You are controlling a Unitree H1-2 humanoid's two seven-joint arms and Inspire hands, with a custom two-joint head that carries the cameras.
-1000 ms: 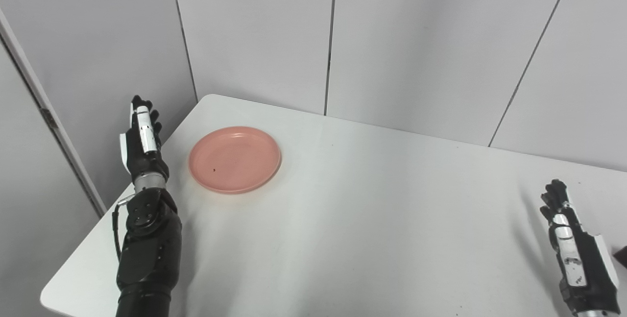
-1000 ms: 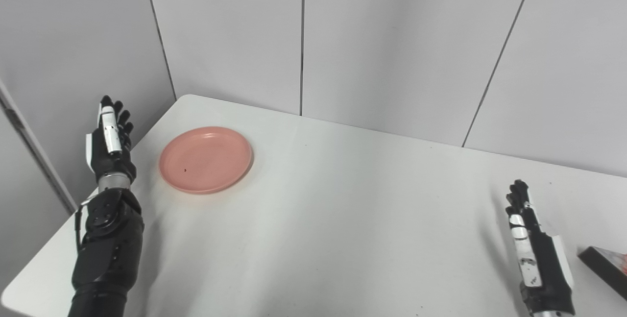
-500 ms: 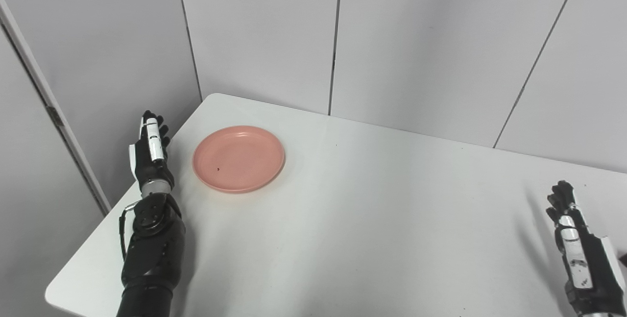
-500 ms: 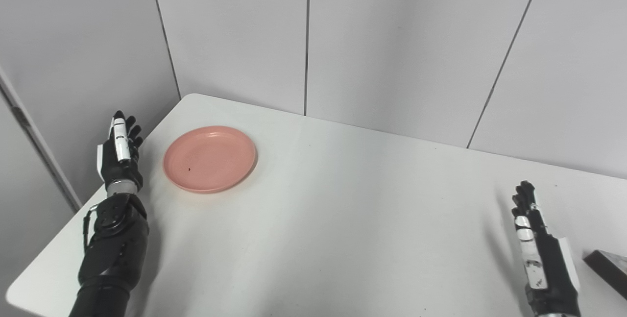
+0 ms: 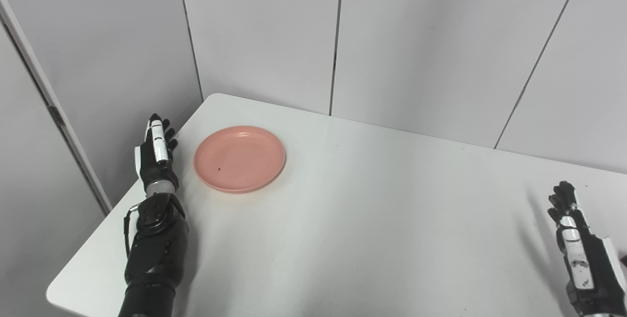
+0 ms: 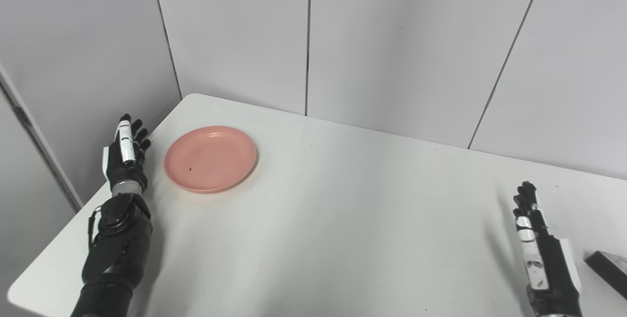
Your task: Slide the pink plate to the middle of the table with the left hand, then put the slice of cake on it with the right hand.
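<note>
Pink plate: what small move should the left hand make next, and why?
Probably ease the left hand rightward until it meets the pink plate's near-left rim. The hand is open, beside the plate without touching it, and the plate sits near the table's far-left corner.

Surface [image 6: 343,238]: white, smooth, with rounded corners; set into a corner of grey panelled walls. Pink plate [image 6: 210,159]: round, shallow, laid flat on the surface at the far left, near the left edge; a small dark speck is seen on its face. Slice of cake [image 6: 607,267]: dark, laid at the near right edge, cut off by the frame; only part is shown.
</note>
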